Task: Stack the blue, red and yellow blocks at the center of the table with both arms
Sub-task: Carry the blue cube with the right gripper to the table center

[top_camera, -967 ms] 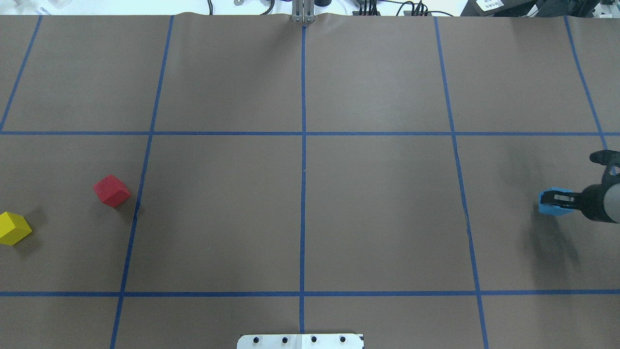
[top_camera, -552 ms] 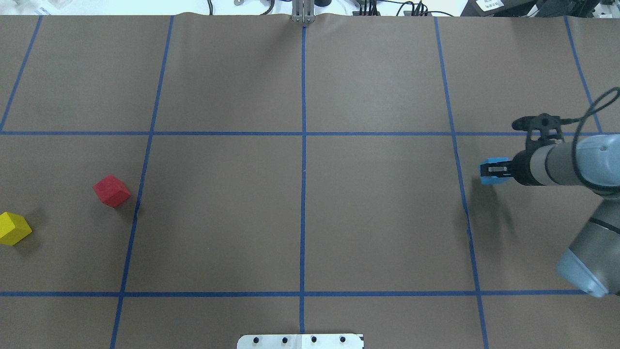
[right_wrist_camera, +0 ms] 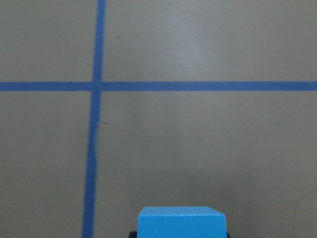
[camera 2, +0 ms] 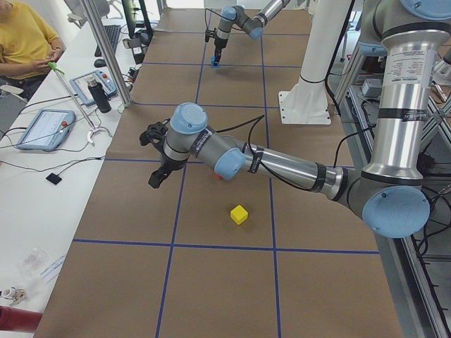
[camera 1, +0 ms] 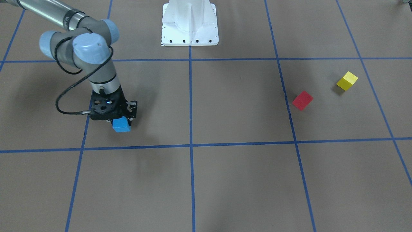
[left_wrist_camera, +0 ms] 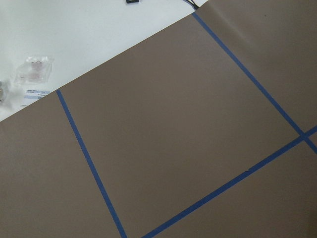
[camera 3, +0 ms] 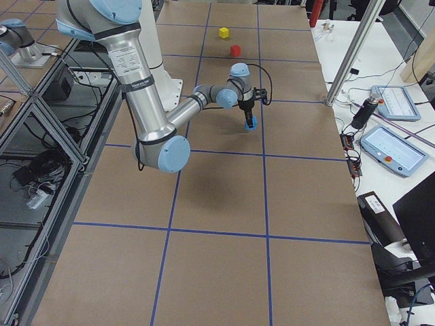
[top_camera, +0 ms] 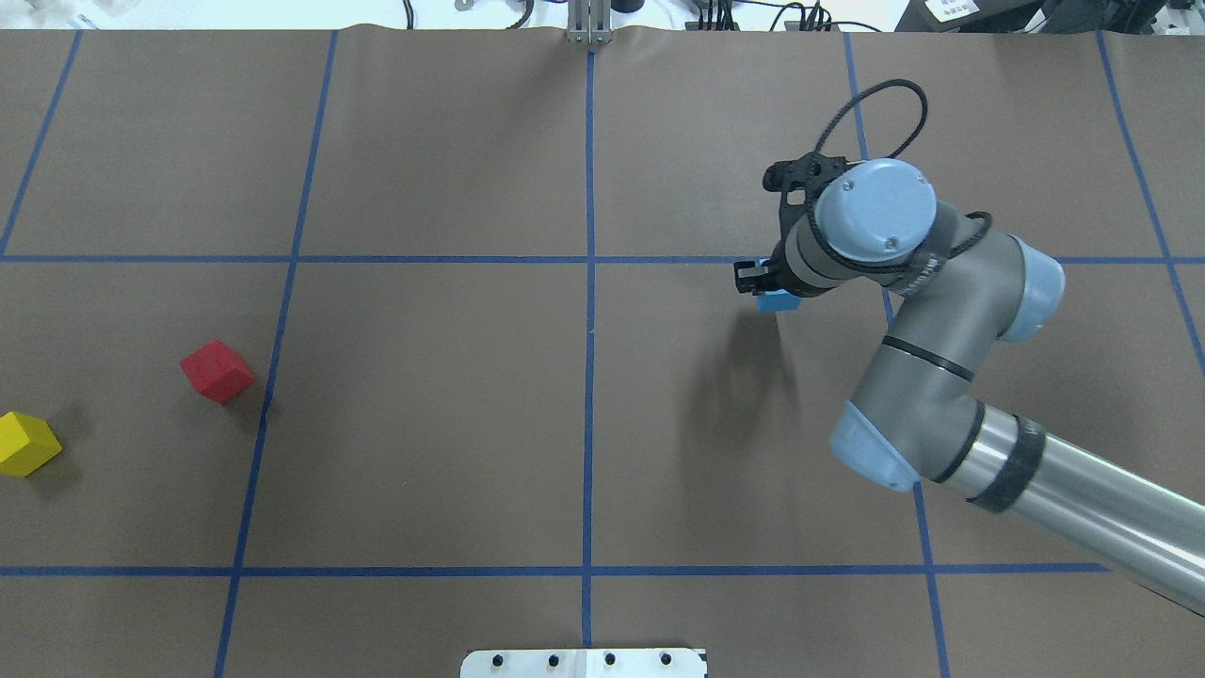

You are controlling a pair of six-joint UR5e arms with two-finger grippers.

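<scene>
My right gripper (top_camera: 764,287) is shut on the blue block (top_camera: 778,302) and holds it above the table, right of the centre line. The block also shows in the front-facing view (camera 1: 121,125) and at the bottom of the right wrist view (right_wrist_camera: 181,221). The red block (top_camera: 217,371) and the yellow block (top_camera: 26,443) lie on the table at the far left, apart from each other. My left gripper (camera 2: 156,177) shows only in the exterior left view, raised above the table near the red block; I cannot tell whether it is open or shut.
Blue tape lines (top_camera: 589,311) divide the brown table into squares. The robot's white base (camera 1: 190,22) stands at the table's near edge. An operator (camera 2: 21,35) sits at a side table with tablets (camera 2: 44,128) beyond the far edge.
My right arm has swung from the table's right edge toward the centre, carrying the blue block. The red and yellow blocks have not moved.
</scene>
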